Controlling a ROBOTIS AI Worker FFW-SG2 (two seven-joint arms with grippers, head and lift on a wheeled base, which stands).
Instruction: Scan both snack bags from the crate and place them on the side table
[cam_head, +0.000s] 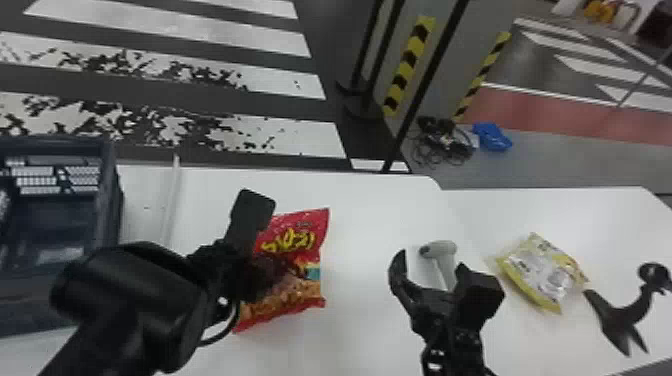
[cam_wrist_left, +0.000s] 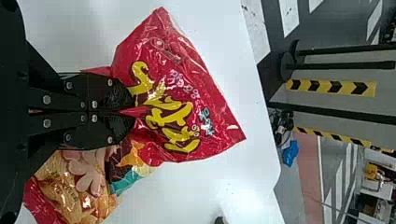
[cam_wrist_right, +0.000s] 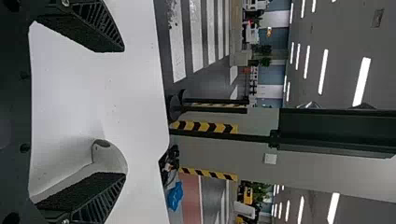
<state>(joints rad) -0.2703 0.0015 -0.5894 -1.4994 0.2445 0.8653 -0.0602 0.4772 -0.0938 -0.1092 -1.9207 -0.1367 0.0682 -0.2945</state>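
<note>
The red snack bag (cam_head: 295, 245) is glossy and bright, with big yellow lettering edged in dark brown on its upper part. Lower down it shows golden, crunchy-looking pieces, a pale pink flower shape and small patches of teal and orange. Its film is creased and catches the light, and the corners come to points. It is over the main white surface (cam_head: 365, 310), between the dark blue-gray crate (cam_head: 114, 200) and the right pincer (cam_head: 431, 261); whether it touches the surface I cannot tell.

The left pincer (cam_head: 245, 232) is closed on the red bag – in the left wrist view its two black fingers meet over a pinched fold near the middle of the packet, the film puckering around them.

The right pincer is open, its fingers well apart. In the head view, the off-white scanner (cam_head: 442, 248) appears between them; the right wrist view shows it near one finger, and I cannot tell whether they touch.

The yellow snack bag (cam_head: 542, 277) lies on the right-hand surface (cam_head: 610, 215), wrinkled and shiny, silvery white in the middle with yellow along its edges. Just beside it is a black, curved, stand-like object (cam_head: 620, 317). Beyond, on the floor, are dark cables (cam_head: 440, 142) and a blue item (cam_head: 492, 136).
</note>
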